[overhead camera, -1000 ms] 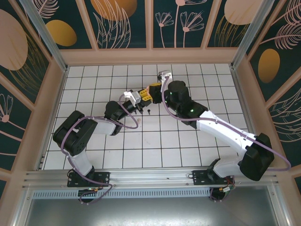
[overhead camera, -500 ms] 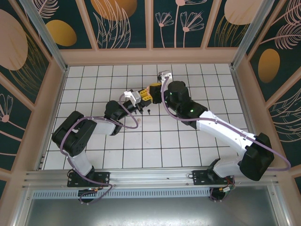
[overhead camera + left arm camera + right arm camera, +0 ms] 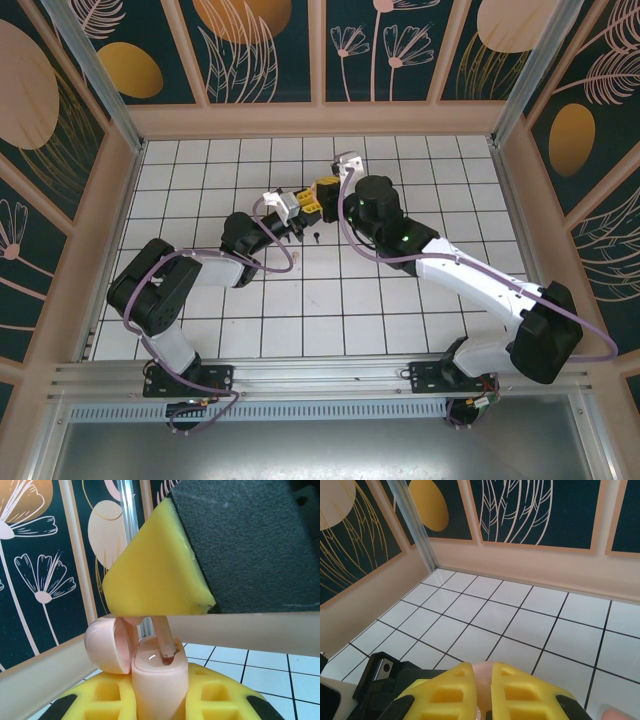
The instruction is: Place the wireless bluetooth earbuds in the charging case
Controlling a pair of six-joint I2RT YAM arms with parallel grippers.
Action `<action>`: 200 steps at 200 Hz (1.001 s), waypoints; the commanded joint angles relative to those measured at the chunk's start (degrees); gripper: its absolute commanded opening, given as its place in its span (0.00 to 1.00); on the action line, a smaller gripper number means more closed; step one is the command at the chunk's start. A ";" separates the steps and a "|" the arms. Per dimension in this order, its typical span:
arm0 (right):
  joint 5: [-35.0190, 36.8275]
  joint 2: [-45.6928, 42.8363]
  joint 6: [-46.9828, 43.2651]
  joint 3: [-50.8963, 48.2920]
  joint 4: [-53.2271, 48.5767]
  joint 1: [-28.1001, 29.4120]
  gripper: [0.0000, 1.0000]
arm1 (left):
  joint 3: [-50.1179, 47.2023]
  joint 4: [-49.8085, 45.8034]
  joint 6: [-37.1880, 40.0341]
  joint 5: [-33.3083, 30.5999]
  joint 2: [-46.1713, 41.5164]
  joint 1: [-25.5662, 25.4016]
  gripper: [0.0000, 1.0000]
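Flipped-open pink charging case point(image 3: 159, 677) is clamped tight by the left gripper point(image 3: 160, 700). A pink earbud point(image 3: 162, 641) is pinched by the right gripper point(image 3: 482, 680), with its stem tip set into the case top.

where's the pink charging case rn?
Left wrist view, bottom centre: the charging case is clamped in the left gripper, its lid open to the left and the stem of an earbud poking into its top.

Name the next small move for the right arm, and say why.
Probably ease the right gripper straight down a little, pushing the pale pink earbud deeper. In the left wrist view its stem tip sits just inside a socket of the open charging case, which the left gripper holds, while most of the stem stands above the rim, so it looks unseated.
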 commanded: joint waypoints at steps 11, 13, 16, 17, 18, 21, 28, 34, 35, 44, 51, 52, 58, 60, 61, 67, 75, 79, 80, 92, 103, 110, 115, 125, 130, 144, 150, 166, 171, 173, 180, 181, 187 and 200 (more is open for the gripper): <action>-3.40 0.55 -3.68 -2.72 -1.44 1.44 0.09 | 1.02 4.01 -0.15 1.31 -3.05 -0.44 0.00; -3.69 0.57 -3.89 -2.72 -1.52 1.51 0.09 | 1.04 4.01 -0.14 1.30 -3.01 -0.44 0.00; -4.03 0.57 -4.11 -2.71 -1.59 1.61 0.09 | 0.97 3.97 -0.13 1.34 -3.06 -0.45 0.00; -4.05 0.57 -4.19 -2.68 -1.61 1.66 0.09 | 1.01 3.94 -0.16 1.35 -3.12 -0.45 0.00; -4.07 0.57 -4.23 -2.76 -1.62 1.68 0.09 | 1.03 3.93 -0.14 1.35 -3.11 -0.45 0.00; -4.20 0.65 -4.41 -2.78 -1.69 1.77 0.09 | 1.05 3.92 -0.11 1.32 -3.09 -0.45 0.00; -5.02 0.74 -5.07 -2.82 -1.78 2.01 0.09 | 1.05 3.83 -0.15 1.23 -3.14 -0.37 0.00; -5.40 0.89 -5.46 -2.83 -1.99 2.26 0.09 | 1.05 3.79 -0.12 1.18 -3.11 -0.44 0.00; -5.35 0.90 -5.49 -2.83 -2.03 2.29 0.09 | 1.05 3.77 -0.16 1.14 -3.10 -0.44 0.00; -5.27 1.29 -5.76 -2.60 -2.56 2.65 0.09 | 1.15 3.67 -0.13 1.03 -3.09 -0.39 0.00; -5.03 1.60 -5.86 -2.36 -3.07 2.84 0.09 | 1.20 3.66 -0.24 0.93 -3.01 -0.40 0.00; -5.04 1.65 -5.90 -2.37 -3.14 2.85 0.09 | 1.17 3.70 -0.26 0.92 -3.01 -0.42 0.00; -4.67 1.87 -5.90 -2.32 -3.33 2.93 0.10 | 1.23 3.66 -0.36 0.83 -3.00 -0.42 0.00; -4.58 1.95 -5.83 -2.31 -3.44 2.98 0.10 | 1.23 3.66 -0.37 0.83 -3.00 -0.42 0.00; -4.55 2.01 -5.80 -2.31 -3.46 3.01 0.10 | 1.23 3.66 -0.42 0.83 -3.00 -0.43 0.00; -4.45 2.17 -5.69 -2.14 -3.63 3.07 0.11 | 1.23 3.58 -0.50 0.77 -3.05 -0.40 0.00; -4.36 2.44 -5.60 -1.96 -3.83 3.11 0.11 | 1.16 3.57 -0.48 0.62 -3.00 -0.43 0.00; -4.24 2.54 -5.51 -1.87 -3.90 3.12 0.12 | 1.16 3.53 -0.55 0.57 -3.00 -0.44 0.00; -4.20 2.57 -5.51 -1.82 -3.91 3.16 0.12 | 1.19 3.50 -0.55 0.57 -3.00 -0.40 0.00; -3.82 2.81 -5.34 -1.47 -4.18 3.29 0.14 | 1.19 3.10 -0.60 0.52 -3.09 -0.44 0.00; -3.17 3.02 -5.24 -1.00 -4.53 3.29 0.15 | 1.05 2.96 -0.67 0.48 -3.18 -0.45 0.00; -2.58 3.17 -5.05 -0.76 -4.78 3.30 0.16 | 0.97 2.91 -0.68 0.40 -3.20 -0.44 0.00; -2.23 3.26 -4.95 -0.55 -4.93 3.29 0.18 | 0.96 2.87 -0.71 0.32 -3.27 -0.40 0.00; -1.28 3.46 -4.64 0.00 -5.27 3.29 0.22 | 0.88 2.65 -0.66 0.26 -3.36 -0.42 0.00; -0.83 3.47 -4.42 0.29 -5.46 3.29 0.23 | 0.87 2.52 -0.71 0.22 -3.36 -0.43 0.00; 0.40 3.56 -3.82 1.46 -6.00 3.29 0.30 | 0.80 2.41 -0.72 0.04 -3.36 -0.38 0.00; 0.93 3.64 -3.45 2.00 -6.31 3.29 0.33 | 0.71 2.34 -0.77 -0.17 -3.36 -0.41 0.00; 1.94 3.72 -2.66 3.58 -7.09 3.22 0.37 | 0.53 2.44 -0.87 -0.51 -3.27 -0.39 0.00; 2.26 3.71 -2.35 4.10 -7.31 3.13 0.40 | 0.44 2.47 -0.91 -0.57 -3.21 -0.45 0.00; 2.38 3.71 -2.24 4.31 -7.43 3.12 0.41 | 0.37 2.50 -0.97 -0.66 -3.19 -0.43 0.00; 2.59 3.80 -1.85 5.07 -7.82 2.99 0.45 | 0.22 2.73 -1.16 -0.85 -3.18 -0.45 0.00; 2.64 3.81 -1.79 5.21 -7.89 2.96 0.45 | 0.20 2.75 -1.16 -0.89 -3.18 -0.45 0.00; 2.88 3.81 -1.38 5.82 -8.14 2.86 0.48 | 0.02 3.06 -1.30 -1.08 -3.09 -0.42 0.00; 3.14 3.64 -0.44 7.14 -8.68 2.48 0.54 | -0.42 3.93 -1.60 -1.66 -2.93 -0.44 0.00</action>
